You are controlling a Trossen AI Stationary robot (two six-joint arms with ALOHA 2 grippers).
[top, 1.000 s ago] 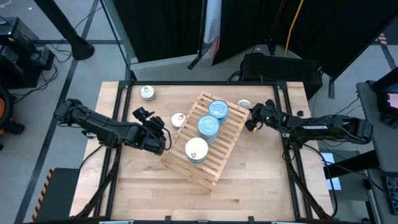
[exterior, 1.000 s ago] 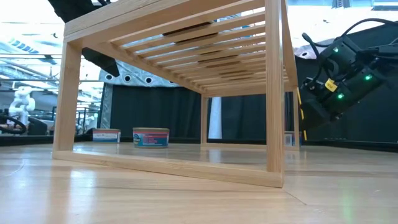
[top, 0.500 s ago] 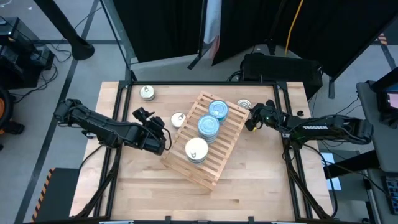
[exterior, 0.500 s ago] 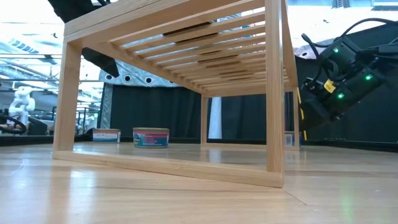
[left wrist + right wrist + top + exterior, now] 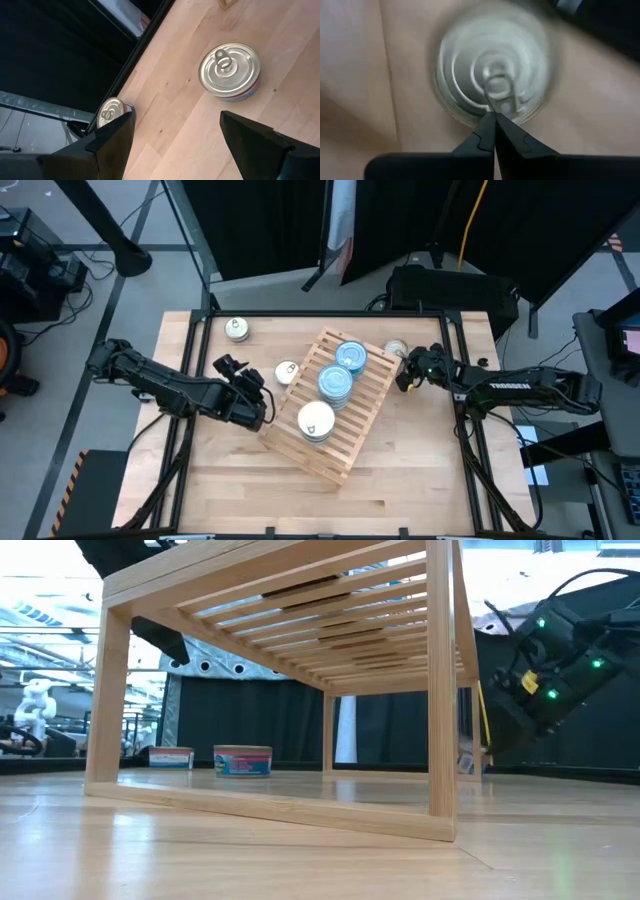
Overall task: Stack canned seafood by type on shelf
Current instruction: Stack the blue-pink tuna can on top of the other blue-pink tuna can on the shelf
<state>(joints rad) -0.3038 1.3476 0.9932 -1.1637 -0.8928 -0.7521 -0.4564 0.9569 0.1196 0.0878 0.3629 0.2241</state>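
The shelf (image 5: 330, 405), a light-wood slatted rack, lies askew mid-table. Two stacks of blue-topped tins (image 5: 351, 356) (image 5: 335, 382) and one white-topped stack (image 5: 316, 420) stand on it. Silver pull-tab tins rest on the tabletop: one by the far edge (image 5: 236, 329), one left of the shelf (image 5: 287, 372) (image 5: 230, 71), and one off its far right corner (image 5: 396, 350) (image 5: 492, 75). My left gripper (image 5: 238, 368) (image 5: 175, 142) hovers open, short of the tin left of the shelf. My right gripper (image 5: 403, 372) (image 5: 493, 120) is shut, its tips at that last tin's pull-tab. My right gripper's shut fingertips (image 5: 487, 122) lie against the pull-tab (image 5: 496, 92) on the tin's top, coming slanting down from the table's right. The view is blurred, so I cannot tell whether they touch the tab. The tin is tilted on the table.
The shelf stands on legs, with open room beneath it in the low view (image 5: 280, 690). Two tins (image 5: 242, 760) (image 5: 170, 757) show beyond it. The black table frame (image 5: 320, 315) runs along the far edge. Bare wood lies along the near edge.
My right gripper has tipped and rolled a little on the spot by the tin at the shelf's far right corner, staying shut. That tin now looks blurred and paler in the high view.
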